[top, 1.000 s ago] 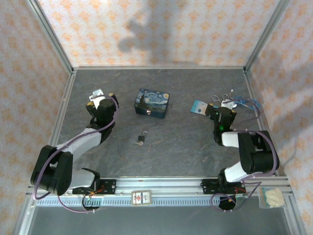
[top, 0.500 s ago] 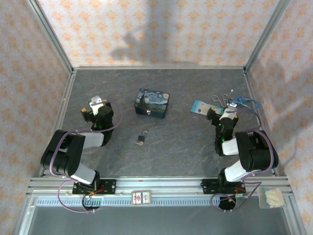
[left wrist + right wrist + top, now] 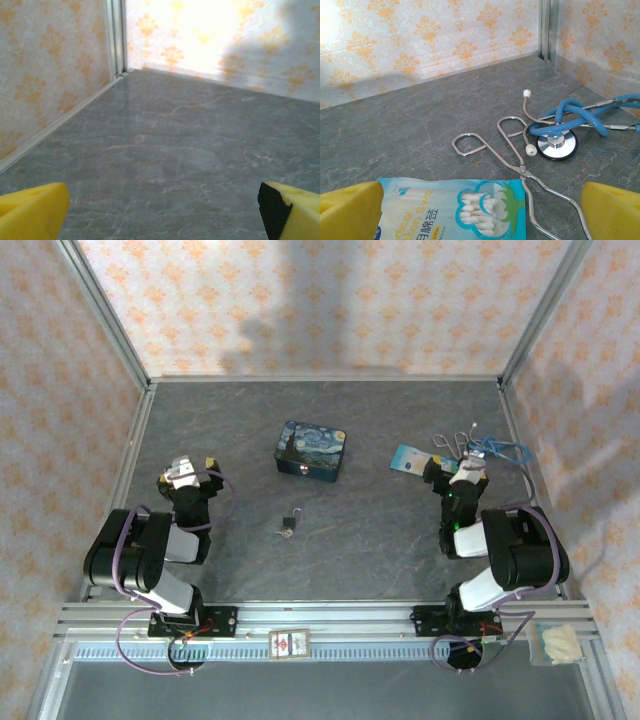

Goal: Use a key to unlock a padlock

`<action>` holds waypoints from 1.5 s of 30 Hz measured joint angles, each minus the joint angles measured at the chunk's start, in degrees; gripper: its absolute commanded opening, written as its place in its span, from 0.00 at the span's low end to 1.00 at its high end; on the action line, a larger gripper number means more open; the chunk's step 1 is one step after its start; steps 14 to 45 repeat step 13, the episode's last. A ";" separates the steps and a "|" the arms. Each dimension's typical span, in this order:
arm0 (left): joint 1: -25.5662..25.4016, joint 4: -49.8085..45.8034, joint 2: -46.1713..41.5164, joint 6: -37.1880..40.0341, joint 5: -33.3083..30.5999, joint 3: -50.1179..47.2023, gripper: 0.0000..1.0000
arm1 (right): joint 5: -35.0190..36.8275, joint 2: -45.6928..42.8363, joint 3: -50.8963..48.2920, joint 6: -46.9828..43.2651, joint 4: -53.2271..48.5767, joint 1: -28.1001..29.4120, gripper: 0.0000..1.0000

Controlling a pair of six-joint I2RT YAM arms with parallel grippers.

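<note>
The grey, stone-veined bench (image 3: 400,540) carries everything, and both arms are folded back near its front edge. The left jaws stand wide apart and empty, their yellow pads (image 3: 31,211) at either side of the wrist view with bare bench between them. The right jaws are likewise spread and hold nothing, one pad (image 3: 349,210) at each lower corner. A blue painted rectangular tin (image 3: 312,451) lies ahead and to the right of the left jaws. A pale blue packet of cotton swabs (image 3: 456,210) sits just in front of the right jaws. Beyond it lie a blue-tubed stethoscope (image 3: 570,112) and silvery loop-handled forceps (image 3: 516,150), the two overlapping. The tiny dark padlock with its thin shackle (image 3: 296,514) lies on open bench between the two sets of jaws, nearer the left and back toward the arm bases, well apart from both. The pale silvery key (image 3: 286,531) seems to lie touching it on the near side. Both are likely light, hard and slippery, prone to skid, so the lock body looks best pinched across its flat sides and the key by its head. Whether key and lock are joined, how many keys there are, and which way the keyhole faces are too small to tell.
</note>
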 measured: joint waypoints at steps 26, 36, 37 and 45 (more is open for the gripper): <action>0.00 1.33 0.00 0.02 1.73 0.02 0.99 | -0.02 0.00 0.00 -0.02 0.02 0.00 1.00; 0.00 1.33 0.00 0.02 1.73 0.02 0.99 | -0.02 0.00 0.00 -0.02 0.02 0.00 1.00; 0.00 1.33 0.00 0.02 1.73 0.02 0.99 | -0.02 0.00 0.00 -0.02 0.02 0.00 1.00; 0.00 1.33 0.00 0.02 1.73 0.02 0.99 | -0.02 0.00 0.00 -0.02 0.02 0.00 1.00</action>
